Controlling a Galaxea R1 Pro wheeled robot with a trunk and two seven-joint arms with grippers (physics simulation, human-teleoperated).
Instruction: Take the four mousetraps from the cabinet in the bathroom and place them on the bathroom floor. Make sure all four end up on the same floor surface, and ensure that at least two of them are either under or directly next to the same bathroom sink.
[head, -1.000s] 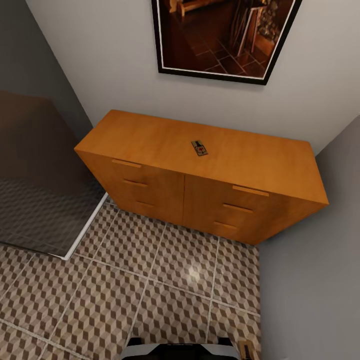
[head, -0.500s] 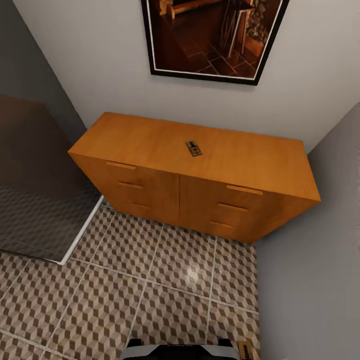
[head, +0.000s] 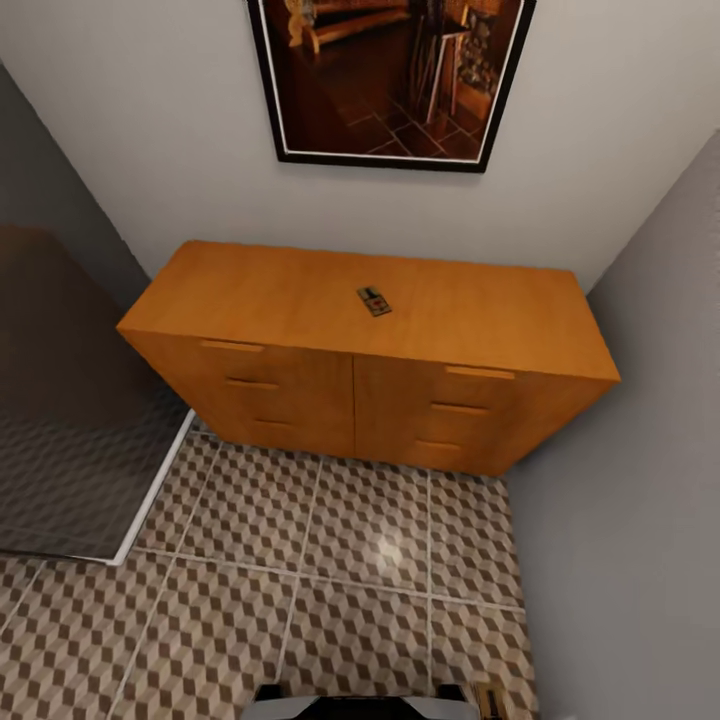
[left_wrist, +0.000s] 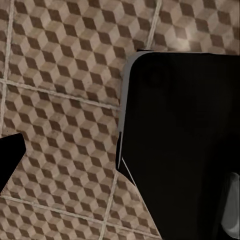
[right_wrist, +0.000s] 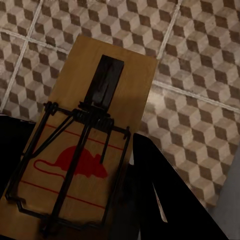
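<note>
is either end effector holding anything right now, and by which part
The right end effector holds a mousetrap, gripped across the end with the red mouse mark; the rest juts out over the bathroom floor. The left holds nothing.

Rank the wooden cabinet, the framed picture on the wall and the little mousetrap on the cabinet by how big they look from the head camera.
Largest to smallest:
1. cabinet
2. framed picture, cut off by the frame's top
3. mousetrap

bare patterned floor (head: 350, 560) before the cabinet (head: 360, 380), grey wall (head: 640, 450) tight on the right, dark panel (head: 70, 420) left
</note>
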